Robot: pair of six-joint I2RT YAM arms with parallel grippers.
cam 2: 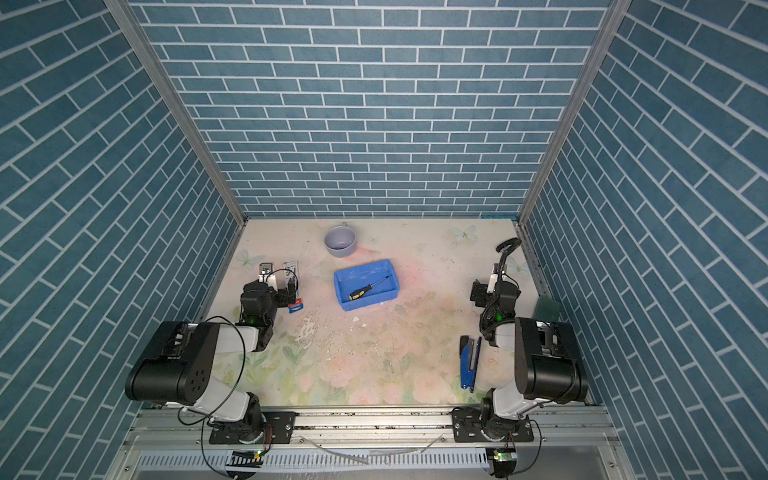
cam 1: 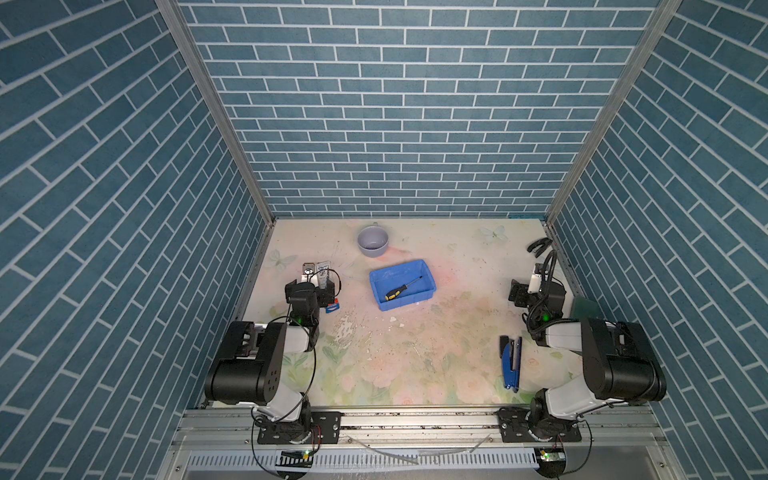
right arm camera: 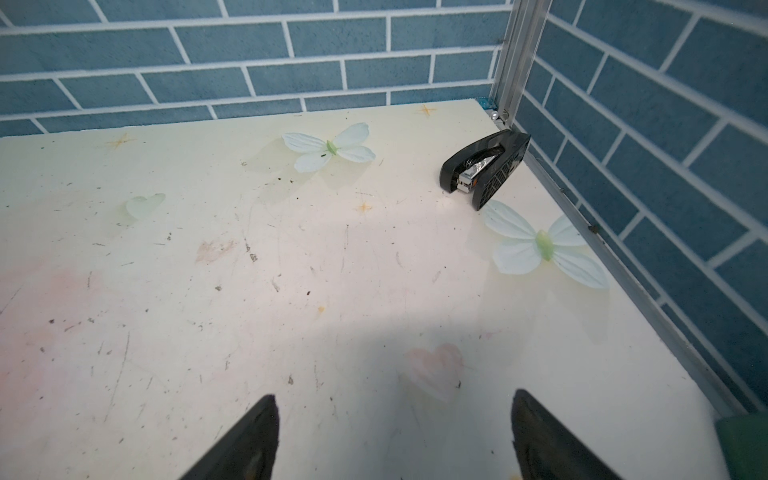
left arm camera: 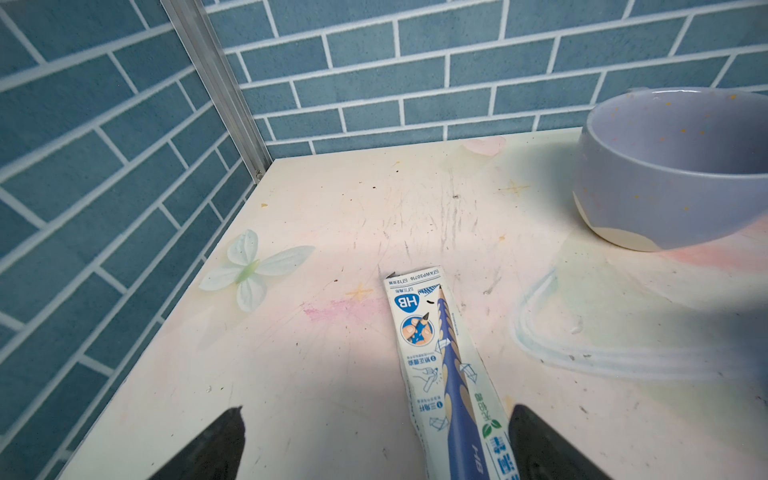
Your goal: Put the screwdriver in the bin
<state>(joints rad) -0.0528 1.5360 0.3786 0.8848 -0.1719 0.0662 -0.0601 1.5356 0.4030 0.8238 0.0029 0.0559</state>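
Observation:
The screwdriver (cam 1: 401, 289) (cam 2: 368, 287), with a black-and-yellow handle and a thin dark shaft, lies slantwise inside the bright-blue bin (cam 1: 430, 286) (cam 2: 394, 286) at mid-table in both top views. Neither wrist view shows the screwdriver or the bin. My left gripper (cam 1: 324, 286) (left arm camera: 376, 415) hovers open to the left of the bin, low over a pencil box (left arm camera: 440, 353) that lies on the table and runs between its fingers. Near the right wall my right gripper (cam 1: 519, 291) (right arm camera: 395, 403) stands open over bare table, well away from the bin.
A grey-lilac cup (cam 1: 372, 241) (left arm camera: 673, 174) stands behind the bin. A blue-and-black stapler (cam 1: 511, 361) lies front right beside the right arm. A black stapler (cam 1: 539, 246) (right arm camera: 484, 168) rests in the back right corner. A green pad (cam 1: 584, 307) lies by the right wall.

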